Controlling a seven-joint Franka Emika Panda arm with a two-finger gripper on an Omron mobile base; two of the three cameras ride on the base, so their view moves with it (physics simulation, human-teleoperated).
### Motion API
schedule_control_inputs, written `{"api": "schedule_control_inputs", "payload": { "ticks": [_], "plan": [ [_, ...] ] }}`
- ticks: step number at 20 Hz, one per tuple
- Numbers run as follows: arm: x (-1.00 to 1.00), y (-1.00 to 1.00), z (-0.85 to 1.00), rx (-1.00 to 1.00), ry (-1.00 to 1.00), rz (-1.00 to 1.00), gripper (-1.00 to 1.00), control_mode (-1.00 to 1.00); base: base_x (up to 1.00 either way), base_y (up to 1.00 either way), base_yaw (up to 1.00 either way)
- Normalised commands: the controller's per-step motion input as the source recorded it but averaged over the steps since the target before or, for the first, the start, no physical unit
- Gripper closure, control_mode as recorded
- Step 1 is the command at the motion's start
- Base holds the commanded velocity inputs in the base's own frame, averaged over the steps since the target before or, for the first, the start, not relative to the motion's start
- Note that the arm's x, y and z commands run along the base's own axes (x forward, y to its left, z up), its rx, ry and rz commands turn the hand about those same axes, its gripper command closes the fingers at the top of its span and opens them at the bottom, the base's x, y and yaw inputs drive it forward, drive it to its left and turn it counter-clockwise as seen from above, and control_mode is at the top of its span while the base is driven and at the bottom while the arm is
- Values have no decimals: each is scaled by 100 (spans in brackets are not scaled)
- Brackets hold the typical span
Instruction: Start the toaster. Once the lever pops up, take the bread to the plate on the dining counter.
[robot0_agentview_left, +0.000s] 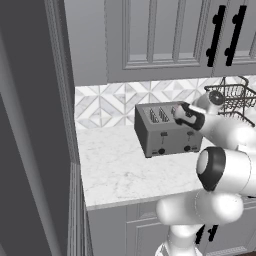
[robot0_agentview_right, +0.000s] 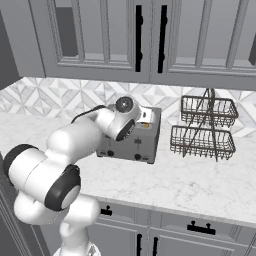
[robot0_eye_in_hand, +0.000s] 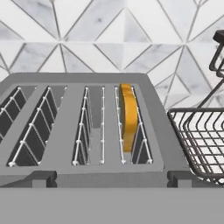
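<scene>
The white arm's two-finger gripper (robot0_agentview_left: 181, 114) hangs over the right end of the boxy dark grey metal toaster (robot0_agentview_left: 167, 131); whether its fingers are apart or together cannot be told. In the hand view, the tan-yellow bread slice (robot0_eye_in_hand: 127, 117) stands on edge in the toaster's rightmost slot. Just right of the toaster stands a dark 2-tier wire basket rack (robot0_agentview_right: 205, 129), on the white marble worktop (robot0_agentview_right: 200, 185).

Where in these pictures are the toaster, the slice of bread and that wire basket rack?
Boxy dark grey metal toaster (robot0_agentview_left: 167, 137): left base view, front face.
Tan-yellow bread slice (robot0_eye_in_hand: 128, 114): hand view, upper edge in the slot.
Dark two-tier wire basket rack (robot0_agentview_right: 202, 141): right base view, lower basket.
</scene>
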Motion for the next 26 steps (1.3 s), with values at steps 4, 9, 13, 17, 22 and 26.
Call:
{"api": "schedule_control_inputs", "payload": {
  "ticks": [4,9,13,17,22,26],
  "plan": [
    [34,-5,0,0,3,4,-100,-100,0,0,0],
    [28,-16,-4,0,5,4,-100,-100,0,0,0],
    [34,-15,-10,0,4,2,-100,-100,0,0,0],
    [31,-6,-11,0,3,1,-100,-100,0,0,0],
    [30,0,-17,-1,3,0,-100,-100,0,0,0],
    [23,0,-17,-1,1,0,-100,-100,0,0,0]
  ]
}}
